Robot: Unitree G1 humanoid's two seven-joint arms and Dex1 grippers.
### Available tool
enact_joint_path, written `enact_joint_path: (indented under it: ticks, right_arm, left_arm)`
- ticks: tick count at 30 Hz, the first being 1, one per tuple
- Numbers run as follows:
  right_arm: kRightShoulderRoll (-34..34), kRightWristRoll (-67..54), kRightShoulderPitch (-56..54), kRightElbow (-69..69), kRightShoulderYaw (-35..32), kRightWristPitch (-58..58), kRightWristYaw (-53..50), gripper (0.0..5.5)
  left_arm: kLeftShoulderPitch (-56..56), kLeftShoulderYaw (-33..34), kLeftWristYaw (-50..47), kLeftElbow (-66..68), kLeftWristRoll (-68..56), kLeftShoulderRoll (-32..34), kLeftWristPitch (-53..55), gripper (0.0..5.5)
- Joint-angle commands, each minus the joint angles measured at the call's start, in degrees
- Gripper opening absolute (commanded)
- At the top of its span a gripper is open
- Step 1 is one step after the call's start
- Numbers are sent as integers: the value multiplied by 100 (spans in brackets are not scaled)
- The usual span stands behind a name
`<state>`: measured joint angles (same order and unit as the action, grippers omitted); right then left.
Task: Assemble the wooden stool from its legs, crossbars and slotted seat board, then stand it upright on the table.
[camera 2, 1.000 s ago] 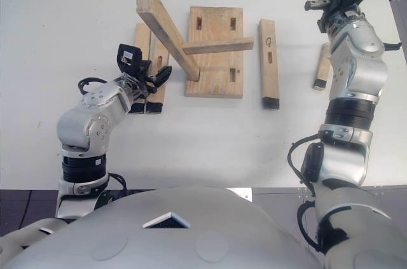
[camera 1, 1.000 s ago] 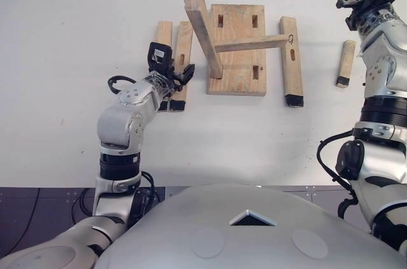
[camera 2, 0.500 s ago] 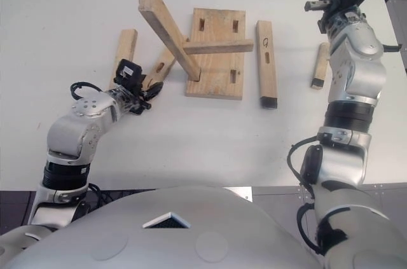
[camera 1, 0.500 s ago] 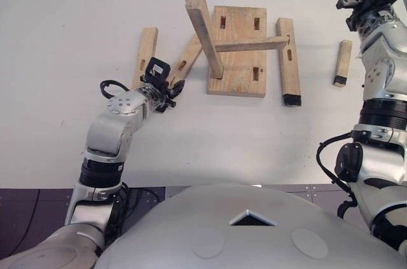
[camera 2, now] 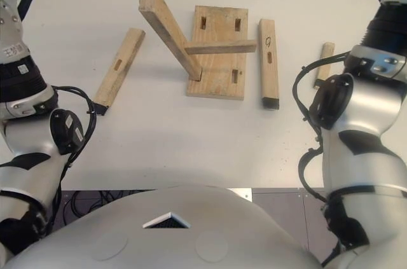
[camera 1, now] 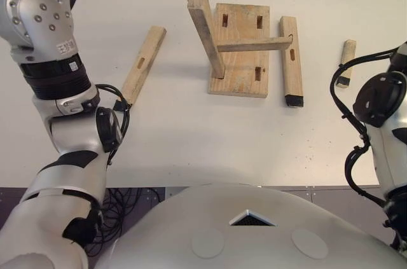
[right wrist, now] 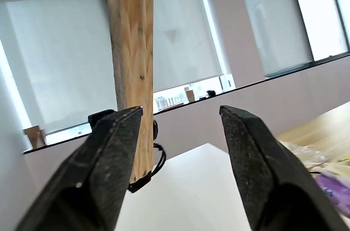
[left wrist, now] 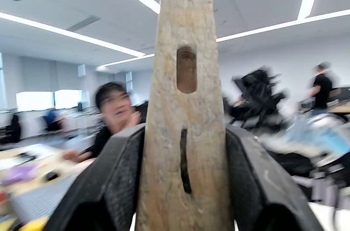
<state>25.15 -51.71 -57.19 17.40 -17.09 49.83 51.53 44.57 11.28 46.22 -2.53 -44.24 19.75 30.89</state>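
Left wrist view — left gripper is clamped across the flat faces of a held leg, raised off the table, probably for carrying to a seat slot. The leg is rough pale timber, square-edged, with an oblong mortise facing the camera.
Spare leg: flat on the table, slanted, dark-capped foot, well apart from the rest.
Seat board: flat plank, slots facing up to receive legs.
Upright leg: standing in one slot.
Crossbar — thin strip sticking out from it over the board, its far end free in the air.
Short crossbar: loose, farther right.
Right gripper: fingers spread, holding nothing.
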Motion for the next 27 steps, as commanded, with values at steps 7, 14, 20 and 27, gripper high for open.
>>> enact_joint_path:
  ticks: [7, 14, 20, 27]
  right_arm:
    - [-70, -1269, -78, -505, -144, 1357, 224, 332]
    - [290, -1791, -138, -512, -237, 1858, 898, 367]
    - [394, -1529, -208, -517, -55, 1664, 950, 367]
    - [288, -1163, -504, -219, 6, 1368, 667, 367]
  left_arm:
    - [-372, -780, 919, -358, -273, -13, 295, 202]
    - [-486, -860, 1128, -419, -541, 78, 603, 199]
    - [-479, -1004, 1205, -288, -237, 218, 507, 199]
    - [-449, -1158, 1075, -212, -194, 232, 737, 199]
